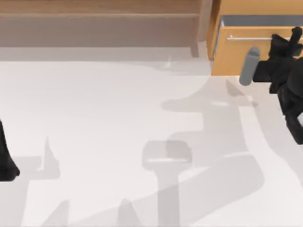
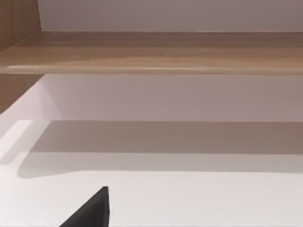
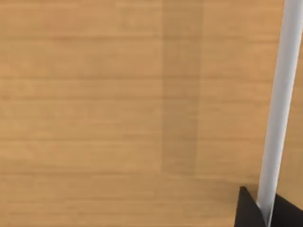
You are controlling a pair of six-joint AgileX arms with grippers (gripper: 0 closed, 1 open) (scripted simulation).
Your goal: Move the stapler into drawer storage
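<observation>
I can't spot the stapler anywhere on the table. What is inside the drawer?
The drawer is pulled slightly out; a narrow grey strip of interior shows behind its front, with nothing visible in it. The rest is covered. The right gripper is at the handle; the left arm is parked at the table's left.

One drawer (image 1: 246,52), pulled partly out, with one silver bar handle (image 1: 248,38) across its front. One brown open shelf unit (image 1: 99,23) along the back. One white desk (image 1: 104,123). Two black arms: left arm (image 1: 7,161), right arm (image 1: 289,75).
</observation>
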